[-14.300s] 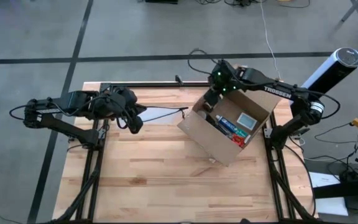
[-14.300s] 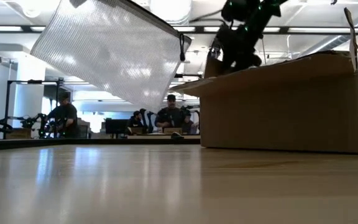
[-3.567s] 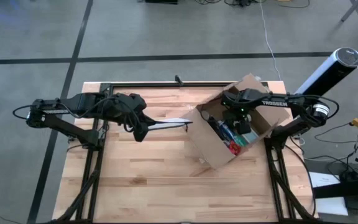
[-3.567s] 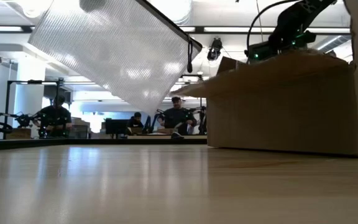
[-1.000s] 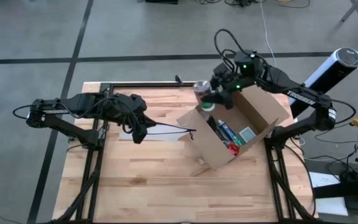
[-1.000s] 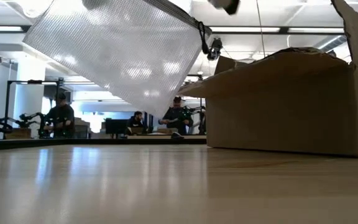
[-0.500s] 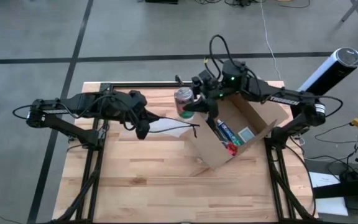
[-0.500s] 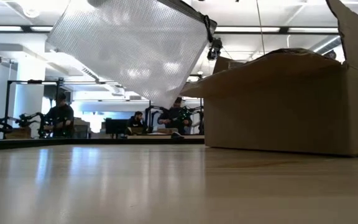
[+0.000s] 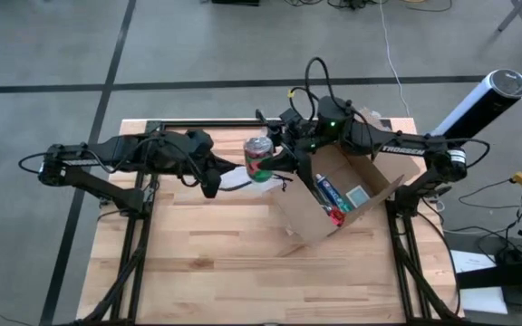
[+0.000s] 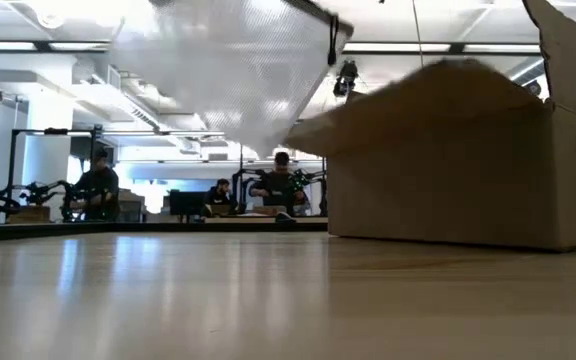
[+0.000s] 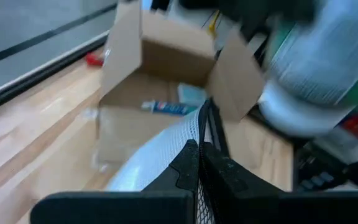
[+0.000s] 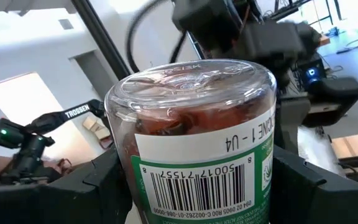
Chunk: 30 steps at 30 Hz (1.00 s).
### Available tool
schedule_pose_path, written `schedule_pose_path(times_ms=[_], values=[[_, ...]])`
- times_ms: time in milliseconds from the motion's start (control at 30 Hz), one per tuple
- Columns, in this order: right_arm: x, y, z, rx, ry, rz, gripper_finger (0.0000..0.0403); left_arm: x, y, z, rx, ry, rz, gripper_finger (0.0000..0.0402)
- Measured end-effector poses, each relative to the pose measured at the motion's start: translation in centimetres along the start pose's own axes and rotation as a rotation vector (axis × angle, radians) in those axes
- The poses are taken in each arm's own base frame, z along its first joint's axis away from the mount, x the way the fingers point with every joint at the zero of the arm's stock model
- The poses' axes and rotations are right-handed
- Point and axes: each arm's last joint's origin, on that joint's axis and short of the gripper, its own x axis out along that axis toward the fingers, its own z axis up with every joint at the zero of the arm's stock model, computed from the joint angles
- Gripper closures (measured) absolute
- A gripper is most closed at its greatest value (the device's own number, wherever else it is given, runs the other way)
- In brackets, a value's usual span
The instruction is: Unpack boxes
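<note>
- The right end effector (image 9: 270,161) holds a jar (image 9: 258,156) with a green label, its fingers wide around it, up in the air.
- The brown box (image 9: 338,195) sits open on the counter (image 9: 207,263), just behind the jar toward the right arm.
- The left end effector (image 9: 210,184) is pinched shut on the mesh pouch (image 10: 233,70), right beside the jar, so the jar probably goes in there next.

Brown corrugated cardboard box (image 9: 347,195) on a pale wooden slatted table (image 9: 207,263). Clear plastic jar (image 12: 201,149), green-and-white label, black barcode, reddish contents. Translucent white mesh-patterned zip pouch (image 10: 233,65) with black edging.
</note>
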Motion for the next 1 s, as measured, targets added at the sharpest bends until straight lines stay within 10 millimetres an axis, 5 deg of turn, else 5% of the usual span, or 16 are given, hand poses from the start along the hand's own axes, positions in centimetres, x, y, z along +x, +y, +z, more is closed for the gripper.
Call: schedule_pose_path(times_ms=[1000], values=[[0.5, -0.1, 1.1, -0.071, -0.124, 0.001, 0.0148, -1.0, -0.6, 0.8, -0.039, 0.027, -0.083, 0.0402]])
